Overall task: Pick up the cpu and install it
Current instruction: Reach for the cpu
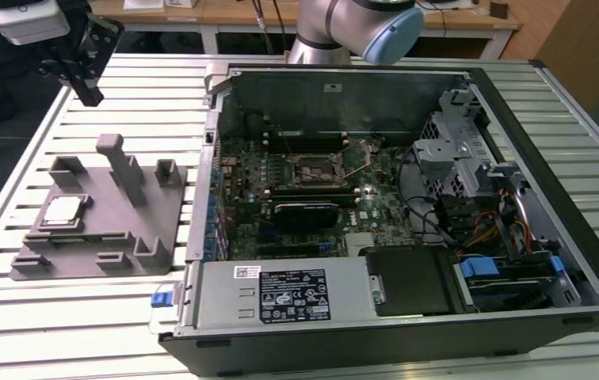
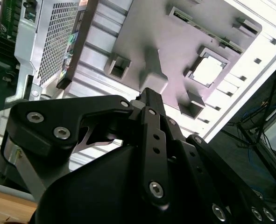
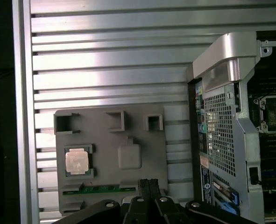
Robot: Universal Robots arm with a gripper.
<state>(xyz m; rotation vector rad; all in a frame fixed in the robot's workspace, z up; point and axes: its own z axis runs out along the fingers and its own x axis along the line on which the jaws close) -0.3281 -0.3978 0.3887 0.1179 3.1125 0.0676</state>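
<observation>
The cpu (image 1: 62, 210) is a small square chip with a pale silvery top. It lies flat in a recess of the grey plastic fixture (image 1: 120, 237) at the exterior view's left, and it appears in both wrist views (image 3: 77, 162) (image 2: 208, 71). My gripper (image 1: 90, 98) hangs high above the table behind the fixture, well apart from the chip. Its black fingers (image 3: 143, 183) are shut together with nothing between them, and they stand over the fixture's edge in the first wrist view. The bare socket (image 1: 314, 168) sits on the motherboard inside the open case.
The open computer case (image 1: 511, 103) takes up the middle and right of the slatted metal table (image 1: 88, 332). Inside are a black heatsink block (image 1: 305, 215), a power supply (image 1: 278, 294) and drive cages with cables (image 1: 469, 198). The fixture has several upright posts (image 1: 120, 162).
</observation>
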